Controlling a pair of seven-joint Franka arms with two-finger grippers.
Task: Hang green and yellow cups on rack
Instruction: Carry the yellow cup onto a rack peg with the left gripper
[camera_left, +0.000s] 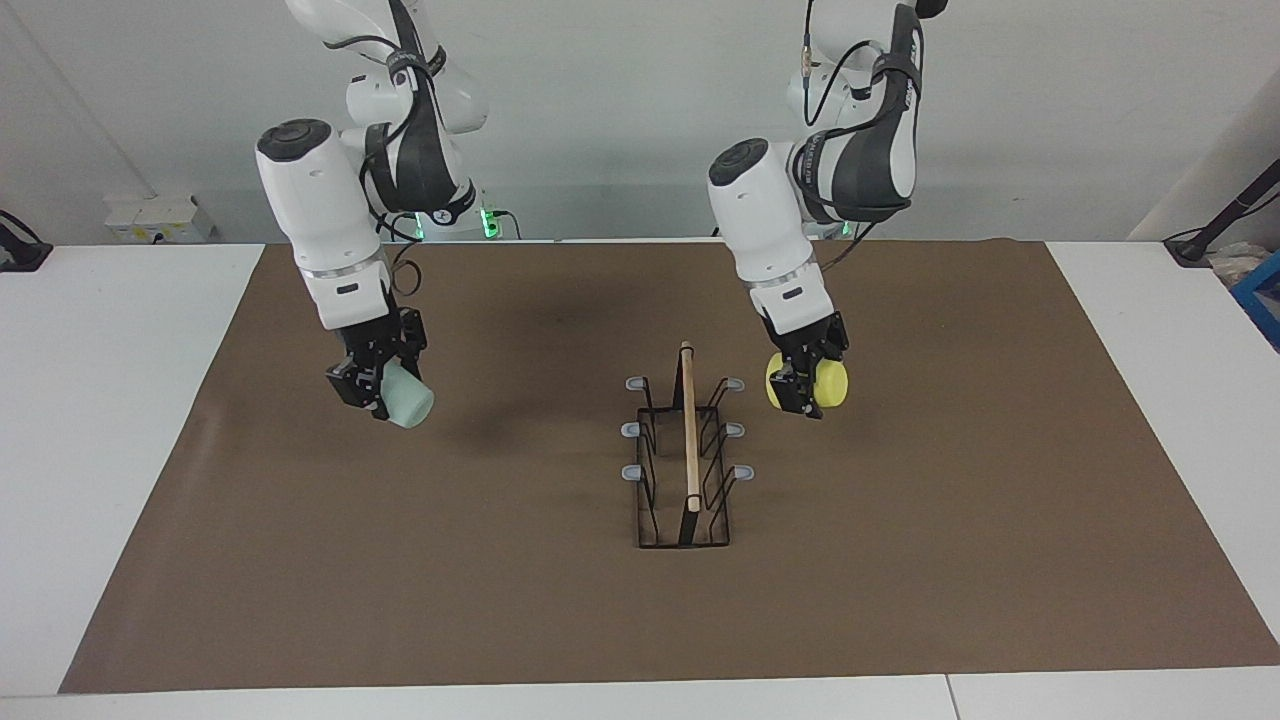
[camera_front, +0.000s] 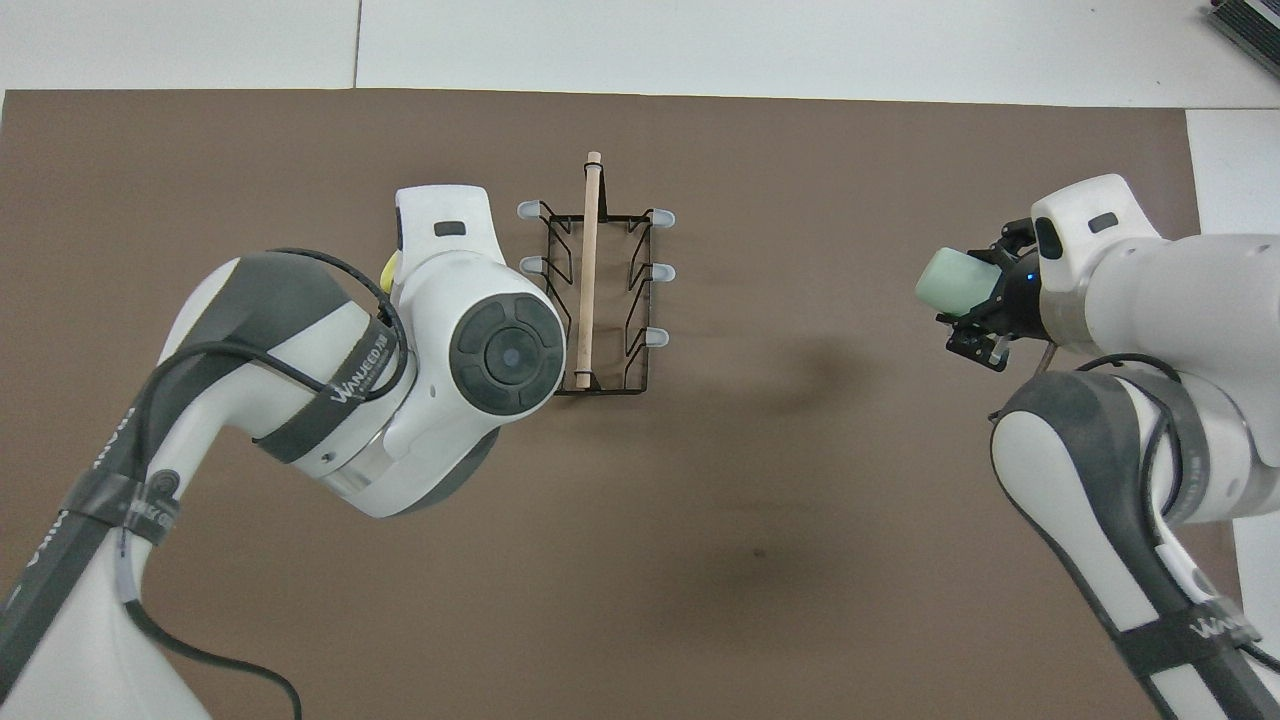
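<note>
The rack (camera_left: 689, 440) stands on the brown mat, its wooden rod pointing away from the robots and its grey-tipped pegs bare; it also shows in the overhead view (camera_front: 590, 270). My left gripper (camera_left: 808, 388) is shut on the yellow cup (camera_left: 832, 383), holding it tilted in the air beside the rack, by the peg nearest the robots on the left arm's side. In the overhead view the left arm covers that cup except for a yellow sliver (camera_front: 390, 266). My right gripper (camera_left: 372, 385) is shut on the green cup (camera_left: 408, 401) (camera_front: 955, 282), tilted over the mat toward the right arm's end.
The brown mat (camera_left: 900, 560) covers most of the white table (camera_left: 100, 400). A blue box (camera_left: 1265, 295) and a black stand base (camera_left: 1195, 245) sit at the left arm's end of the table. A white socket box (camera_left: 160, 218) sits by the wall.
</note>
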